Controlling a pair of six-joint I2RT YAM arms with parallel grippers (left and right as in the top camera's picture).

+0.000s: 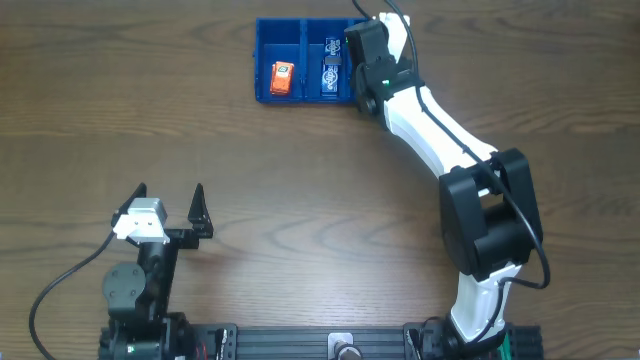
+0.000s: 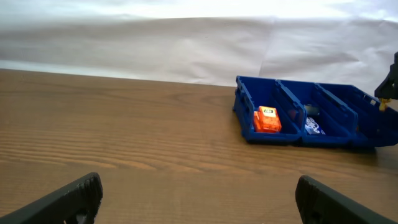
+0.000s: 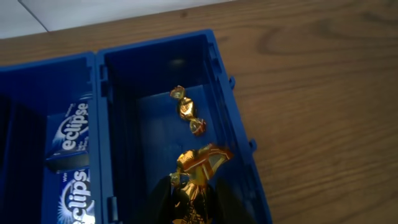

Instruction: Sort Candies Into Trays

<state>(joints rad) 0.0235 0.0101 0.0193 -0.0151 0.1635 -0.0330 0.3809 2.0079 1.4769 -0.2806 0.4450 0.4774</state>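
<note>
Blue three-compartment tray (image 1: 262,62) (image 2: 247,132) (image 3: 225,93) at the far edge of the wooden worktop (image 1: 300,200), seen from the operator's side. The right arm reaches up to the tray. Its right end effector (image 1: 360,45) (image 3: 189,200) is closed on a held gold candy (image 3: 199,162), pinched by the wrapper above the tray's right-hand compartment. A loose gold candy (image 3: 186,111) lies on that compartment's floor, a little beyond the held one and apart from it. The middle compartment contains blue-and-white packs (image 1: 331,75) (image 3: 68,134), one resting partly on another. The left-hand compartment holds two orange candy (image 1: 283,79) (image 2: 268,119) boxes. The left end effector (image 1: 170,195) (image 2: 199,205) sits high over bare wood near its base, well apart from the tray, with its fingers spread wide and nothing between them.
</note>
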